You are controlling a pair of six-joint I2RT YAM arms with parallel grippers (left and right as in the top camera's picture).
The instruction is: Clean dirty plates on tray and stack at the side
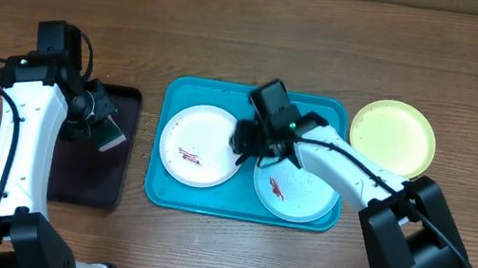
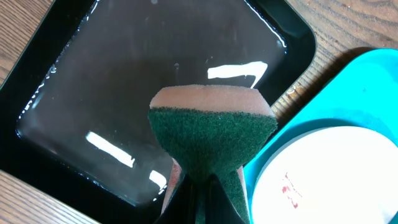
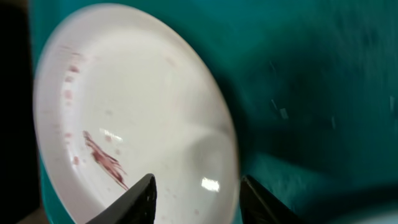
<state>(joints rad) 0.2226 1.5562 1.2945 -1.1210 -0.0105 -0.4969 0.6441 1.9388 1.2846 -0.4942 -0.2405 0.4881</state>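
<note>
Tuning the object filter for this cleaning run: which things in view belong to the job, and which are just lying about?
Job: turquoise tray; white plate and mint plate on it, both smeared; yellow-green plate beside it; sponge in the left pincer; black tray of water under the sponge; right pincer open at the white plate's rim.
Lying about: nothing.

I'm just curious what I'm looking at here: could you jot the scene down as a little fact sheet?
tray: turquoise, holding two smeared plates
white plate: tray's left half
mint plate: tray's right half
yellow-green plate: on the table beside the tray
left end effector: shut on green sponge over black tray
right end effector: open, astride white plate's rim
</note>
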